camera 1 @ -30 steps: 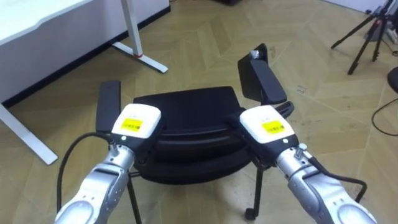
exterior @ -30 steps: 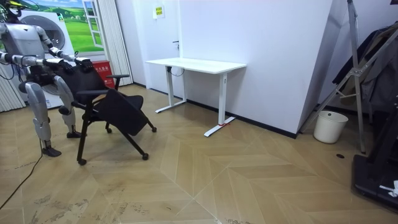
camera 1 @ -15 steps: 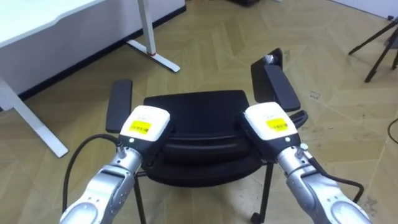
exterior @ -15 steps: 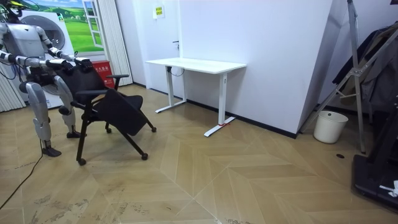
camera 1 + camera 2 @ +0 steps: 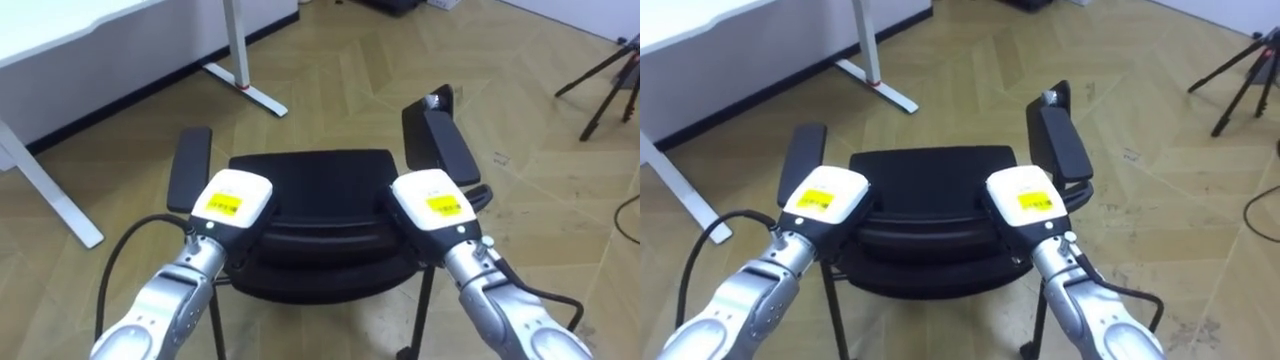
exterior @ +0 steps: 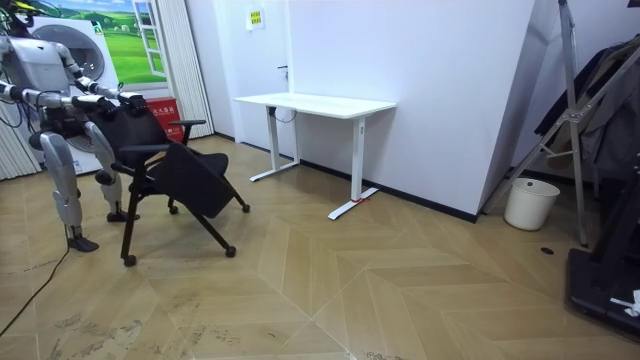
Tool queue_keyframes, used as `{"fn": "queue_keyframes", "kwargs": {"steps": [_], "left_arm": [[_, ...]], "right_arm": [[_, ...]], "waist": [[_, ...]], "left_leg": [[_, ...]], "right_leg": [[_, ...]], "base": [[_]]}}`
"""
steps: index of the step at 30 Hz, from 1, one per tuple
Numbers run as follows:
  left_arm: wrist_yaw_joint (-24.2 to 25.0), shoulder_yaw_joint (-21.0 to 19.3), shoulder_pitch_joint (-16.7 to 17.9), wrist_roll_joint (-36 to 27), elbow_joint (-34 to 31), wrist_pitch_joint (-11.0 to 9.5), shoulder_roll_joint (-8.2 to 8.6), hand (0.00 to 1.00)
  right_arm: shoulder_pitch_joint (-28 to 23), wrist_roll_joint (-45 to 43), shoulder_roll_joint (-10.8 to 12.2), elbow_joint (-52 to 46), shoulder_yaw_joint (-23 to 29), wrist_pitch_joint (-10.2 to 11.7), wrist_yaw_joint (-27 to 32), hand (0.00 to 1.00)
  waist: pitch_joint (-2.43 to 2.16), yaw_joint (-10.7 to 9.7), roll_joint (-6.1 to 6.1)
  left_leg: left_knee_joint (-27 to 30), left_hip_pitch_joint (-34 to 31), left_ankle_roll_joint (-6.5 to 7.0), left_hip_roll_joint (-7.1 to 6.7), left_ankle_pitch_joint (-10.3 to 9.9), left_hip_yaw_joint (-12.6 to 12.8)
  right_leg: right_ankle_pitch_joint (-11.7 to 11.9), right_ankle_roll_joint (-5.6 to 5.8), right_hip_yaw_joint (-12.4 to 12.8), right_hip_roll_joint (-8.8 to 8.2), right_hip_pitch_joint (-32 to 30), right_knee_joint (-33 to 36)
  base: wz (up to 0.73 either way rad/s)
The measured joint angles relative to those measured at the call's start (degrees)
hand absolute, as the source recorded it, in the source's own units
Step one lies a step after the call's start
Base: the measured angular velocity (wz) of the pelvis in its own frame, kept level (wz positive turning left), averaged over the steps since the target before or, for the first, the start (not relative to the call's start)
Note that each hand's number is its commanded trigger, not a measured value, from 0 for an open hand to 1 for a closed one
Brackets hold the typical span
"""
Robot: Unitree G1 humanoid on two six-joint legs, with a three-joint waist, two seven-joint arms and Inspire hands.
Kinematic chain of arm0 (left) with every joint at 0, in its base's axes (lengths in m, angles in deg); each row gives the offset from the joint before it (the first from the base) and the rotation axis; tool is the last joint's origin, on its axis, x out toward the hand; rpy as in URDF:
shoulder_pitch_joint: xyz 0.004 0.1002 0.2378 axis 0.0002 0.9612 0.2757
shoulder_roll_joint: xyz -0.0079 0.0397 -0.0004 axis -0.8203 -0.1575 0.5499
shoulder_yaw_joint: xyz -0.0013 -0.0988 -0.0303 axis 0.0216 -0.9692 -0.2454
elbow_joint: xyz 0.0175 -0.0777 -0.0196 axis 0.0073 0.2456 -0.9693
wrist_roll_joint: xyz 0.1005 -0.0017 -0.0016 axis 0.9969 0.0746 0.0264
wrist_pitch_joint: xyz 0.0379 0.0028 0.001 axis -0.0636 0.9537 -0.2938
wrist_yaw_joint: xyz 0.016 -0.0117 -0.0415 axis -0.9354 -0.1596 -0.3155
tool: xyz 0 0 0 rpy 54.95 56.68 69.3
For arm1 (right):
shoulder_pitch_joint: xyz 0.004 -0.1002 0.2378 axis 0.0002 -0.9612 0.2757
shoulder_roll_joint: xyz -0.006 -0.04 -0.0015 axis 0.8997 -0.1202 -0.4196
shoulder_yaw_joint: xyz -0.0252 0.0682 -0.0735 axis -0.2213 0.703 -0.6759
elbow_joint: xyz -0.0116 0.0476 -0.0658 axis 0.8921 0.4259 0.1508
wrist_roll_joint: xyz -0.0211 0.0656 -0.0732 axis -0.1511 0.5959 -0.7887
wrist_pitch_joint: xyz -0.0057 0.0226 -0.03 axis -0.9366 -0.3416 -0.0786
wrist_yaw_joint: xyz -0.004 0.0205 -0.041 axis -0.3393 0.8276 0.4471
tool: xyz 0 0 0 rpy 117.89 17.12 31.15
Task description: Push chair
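I am standing behind the black chair [image 5: 310,190] with my left hand [image 5: 232,195] and right hand [image 5: 432,200] both set on the top edge of its backrest, one toward each side. From the head camera I see just the backs of the hands, so I cannot tell whether they clasp the backrest or merely press against it.

The push looks to be in its early part. In the room view the chair sits on the wooden floor just in front of me, standing level, and well apart from the white bench [image 6: 315,102] by the wall. Most of the travel is left, I judge.

Against a second ago, the head view has shifted as a whole, which is my camera moving. In the room view the chair seems to have crept only slightly, if at all. My hands sit on the backrest as before.
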Motion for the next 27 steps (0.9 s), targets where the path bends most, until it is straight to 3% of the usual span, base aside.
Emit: {"fn": "queue_keyframes", "kwargs": {"steps": [3,6,8,9,11,13,14,16,17,20,21,22,24,25,27], "left_arm": [[-0.14,-0.78,-0.12,0.12,1.43,-1.23,-0.36,1.0],[-0.24,-1.89,-0.02,-0.07,2.63,-2.6,-0.41,1.0],[-0.27,-1.87,0.1,-0.45,2.63,-2.63,-0.44,1.0],[-0.24,-1.82,0.34,-0.76,2.79,-2.64,-0.41,1.0],[-0.34,-1.82,0.57,-1.31,3.0,-2.68,-0.06,1.0],[-1.2,-1.78,0.9,-1.57,3.09,-2.68,0.23,1.0],[-1.41,-1.78,1.12,-1.62,2.95,-2.69,0.2,1.0],[-2.21,-1.58,1.96,-1.62,1.99,-2.99,0.11,1.0],[-2.46,-1.59,2.25,-1.61,1.82,-3.12,0.04,1.0],[-2.64,-1.79,2.57,-1.83,0.55,-3.37,-0.31,1.0],[-2.55,-1.92,2.62,-1.83,0.05,-3.37,-0.52,1.0],[-2.46,-1.91,2.75,-1.82,-0.31,-3.46,-0.59,1.0],[-2.45,-1.97,2.98,-1.81,-0.93,-3.68,-0.87,1.0],[-2.45,-1.96,3.02,-1.79,-1.2,-3.78,-1.12,1.0],[-2.44,-2.37,3.06,-1.81,-1.8,-4.14,-0.92,1.0]], "right_arm": [[-0.06,0.14,1.22,1.17,0.0,0.51,0.04,1.0],[-0.26,0.13,1.75,1.61,0.0,1.15,-0.35,1.0],[-0.82,0.38,1.81,1.6,0.0,1.36,-0.36,1.0],[-1.06,0.42,1.82,1.63,-0.01,1.46,-0.36,1.0],[-1.17,0.87,1.44,1.73,0.15,1.89,0.14,1.0],[-1.23,0.83,1.31,2.68,0.54,3.02,2.08,1.0],[-1.45,0.61,1.32,2.69,0.54,3.09,2.53,1.0],[-2.86,-0.05,1.13,2.59,0.58,3.26,5.09,1.0],[-3.16,-0.39,1.08,2.59,0.58,3.41,5.5,1.0],[-3.55,-0.83,0.63,2.36,0.62,3.94,7.35,1.0],[-3.53,-0.87,0.63,2.6,0.62,3.92,7.81,1.0],[-3.58,-1.05,0.68,2.45,0.6,3.89,8.26,1.0],[-3.95,-1.33,0.54,2.33,0.67,3.89,8.46,1.0],[-4.01,-1.33,0.67,2.18,0.67,3.77,8.54,1.0],[-3.84,-1.45,0.66,2.14,0.87,3.72,9.07,1.0]], "waist": [[0.13,0.8,-0.41],[0.26,1.04,0.65],[0.44,0.61,1.24],[0.66,0.75,0.64],[0.62,0.52,0.62],[0.56,0.66,0.9],[0.54,0.82,0.95],[0.51,0.96,1.26],[0.37,1.06,1.24],[0.01,1.3,0.98],[-0.08,1.85,0.77],[-0.25,2.22,0.09],[-0.37,2.53,-1.16],[-0.45,2.63,-1.95],[-0.5,3.32,-2.45]], "left_leg": [[9.09,-4.07,-0.42,2.13,-0.58,-0.77],[21.92,-9.72,-0.37,6.07,-0.49,-1.3],[27.33,-12.42,1.04,7.85,0.73,-1.44],[30.72,-14.69,2.5,8.26,3.1,-1.5],[31.69,-17.95,3.09,7.02,3.62,-1.29],[23.95,-20.91,3.11,3.52,3.56,1.17],[20.91,-21.13,2.94,2.43,3.92,1.64],[10.26,-21.6,3.0,-1.16,5.72,1.99],[8.41,-21.52,3.5,-1.55,6.11,2.07],[5.05,-21.15,5.09,-2.36,8.73,2.44],[5.11,-20.8,6.39,-2.43,9.59,3.44],[5.31,-20.41,6.73,-3.38,9.74,3.82],[5.82,-19.5,7.39,-5.03,9.35,5.04],[6.56,-18.73,8.9,-5.83,8.28,5.9],[8.98,-18.5,10.39,-7.14,5.94,6.21]], "right_leg": [[-1.42,-1.61,-0.8,1.19,-0.2,2.04],[-4.24,-3.5,-2.11,3.37,-0.06,5.07],[-6.31,-4.53,-2.83,3.79,-0.06,7.76],[-7.48,-5.14,-3.2,3.59,-0.15,9.49],[-8.6,-5.88,-4.01,3.04,-0.44,11.28],[-9.06,-6.68,-5.36,2.6,-1.14,11.88],[-9.29,-6.63,-5.46,2.6,-1.04,11.89],[-10.19,-6.43,-6.21,2.7,-0.3,11.9],[-10.41,-6.3,-6.16,2.71,-0.13,11.9],[-11.81,-5.42,-5.68,2.2,0.11,12.38],[-12.44,-4.94,-5.11,1.69,0.22,12.62],[-13.24,-4.26,-4.96,0.6,0.56,12.93],[-14.4,-3.04,-5.0,-1.29,1.5,13.22],[-14.94,-2.18,-5.14,-2.52,2.56,13.26],[-15.85,-0.65,-5.93,-4.55,2.73,16.42]], "base": [[0.11],[0.2],[0.33],[0.25],[0.24],[-0.05],[-0.06],[0.07],[0.0],[-0.04],[-0.19],[-0.15],[0.0],[-0.03],[-0.2]]}}
